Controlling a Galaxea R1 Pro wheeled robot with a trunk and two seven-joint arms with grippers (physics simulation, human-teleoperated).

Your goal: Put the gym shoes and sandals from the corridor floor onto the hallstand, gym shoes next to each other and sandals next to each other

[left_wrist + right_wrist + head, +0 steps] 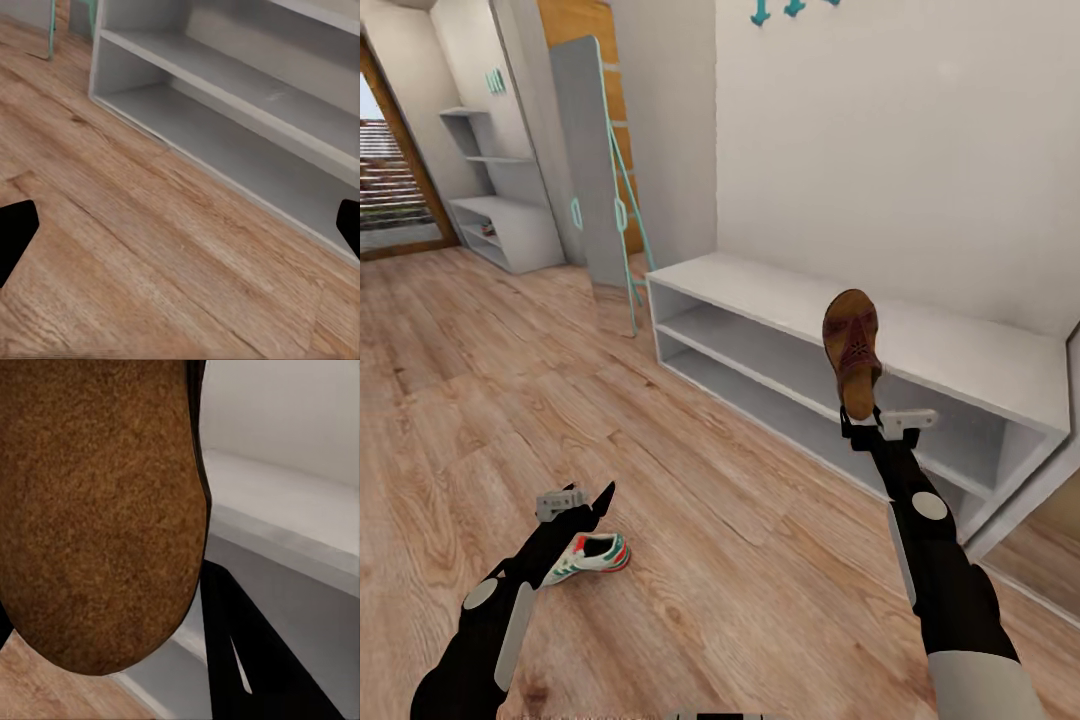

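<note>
Sandal up in the right gripper, one gym shoe on the floor by the left arm.

The right gripper [857, 421] is clamped on the heel end of a sandal [852, 348], held toe-up in front of a low white two-shelf bench [980, 362] (plain top, no upper shelves, so prob. not the hallstand; a stepped grey-white unit [500, 215] stands far down the corridor). Sandal looks light and fairly stiff, leather likely a bit slick; a heel-end pinch seems fine but it may swing. The gym shoe [592, 553] lies on the wood floor [690, 520], just beside the left gripper [592, 500], whose fingers stand apart and empty in the wrist view. Softer upper; grab at the collar or heel. Right wrist view gives the sandal's sole [97, 510] close up; head view gives the shoe and layout.
</note>
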